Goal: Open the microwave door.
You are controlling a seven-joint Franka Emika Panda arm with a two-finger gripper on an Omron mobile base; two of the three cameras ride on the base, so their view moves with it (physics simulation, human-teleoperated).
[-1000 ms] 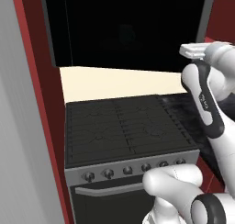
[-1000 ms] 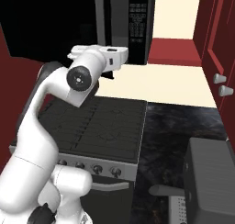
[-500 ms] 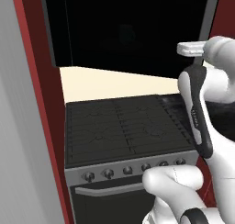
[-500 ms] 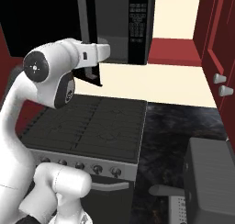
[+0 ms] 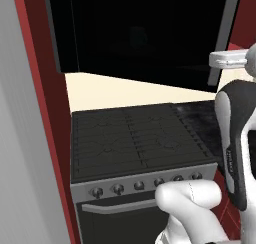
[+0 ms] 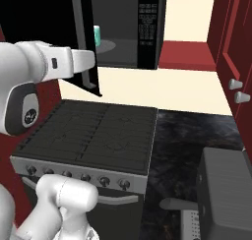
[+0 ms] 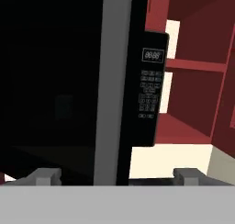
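Observation:
The microwave door [image 6: 44, 17] is a glossy black panel that stands swung out from the cavity. In the left base view the microwave door [image 5: 140, 33] spans the top, with its slim grey handle [image 5: 222, 38] at the right edge. In the hand view the handle [image 7: 110, 81] rises straight ahead, and the black panel [image 7: 46, 81] lies to its left. My gripper [image 7: 117, 177] is open, its two fingertips [image 7: 43, 176] set wide to either side of the handle's line. My gripper [image 6: 93, 62] sits at the door's free edge, and it is likewise by the handle in the left base view [image 5: 215, 59].
The keypad strip [image 6: 150, 22] stays on the microwave body, and a teal cup [image 6: 97, 35] stands inside the cavity. Below lies the black stove top [image 5: 130, 138] with a knob row [image 5: 145, 184]. Red cabinet doors with knobs [image 6: 236, 89] are at the right, above a grey appliance [image 6: 224, 185].
The door has swung further out, so the cavity and the cup now show. My hand has moved with the door's edge, to the left in the right base view.

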